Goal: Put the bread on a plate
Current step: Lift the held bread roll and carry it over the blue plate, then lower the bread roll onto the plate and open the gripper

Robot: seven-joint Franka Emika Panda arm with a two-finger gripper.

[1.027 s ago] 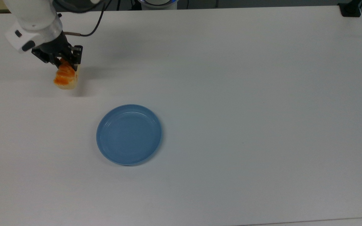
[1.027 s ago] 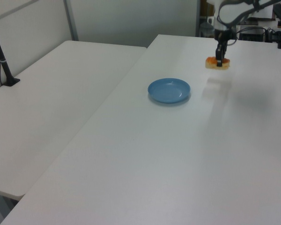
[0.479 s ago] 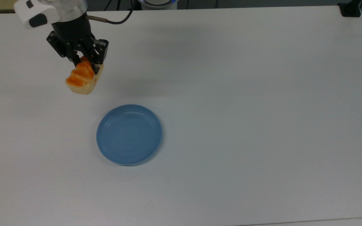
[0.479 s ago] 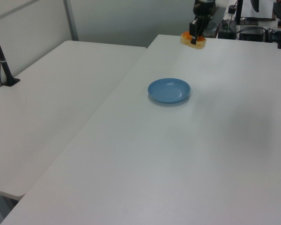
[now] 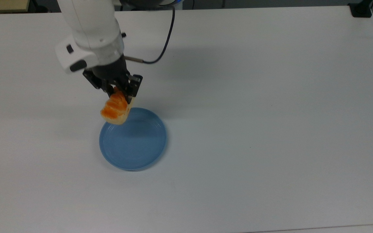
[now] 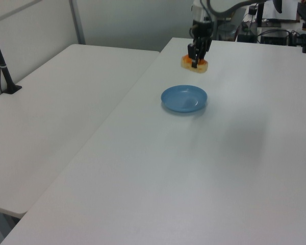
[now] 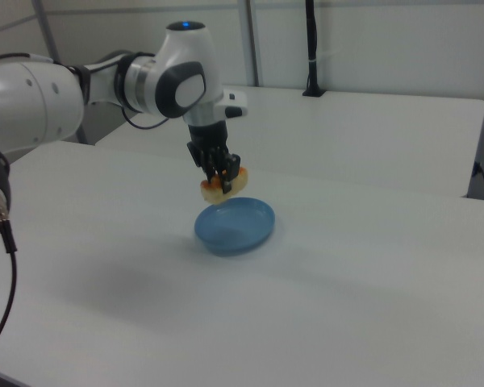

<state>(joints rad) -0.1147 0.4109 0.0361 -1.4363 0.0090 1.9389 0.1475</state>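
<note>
My gripper (image 5: pixel 120 94) (image 6: pixel 196 57) (image 7: pixel 220 176) is shut on the bread (image 5: pixel 114 111) (image 6: pixel 195 63) (image 7: pixel 223 186), a small loaf with an orange-brown top and pale sides. The loaf hangs in the air, clear of the table. In the top view it overlaps the upper left rim of the blue plate (image 5: pixel 138 142). The plate (image 6: pixel 184 98) (image 7: pixel 235 225) lies flat on the white table with nothing on it. In the right view the bread hovers above the plate's far left edge.
The white table (image 5: pixel 270 97) stretches wide around the plate. A black cable (image 5: pixel 160 48) trails from my wrist toward the back edge. A second white table (image 6: pixel 56 102) adjoins on the left view's left, with a black post (image 6: pixel 2 66) standing on it.
My gripper has carried the bread from the top view's upper left down and right, reaching the plate's rim. The loaf stays in my grasp. The plate has not moved.
</note>
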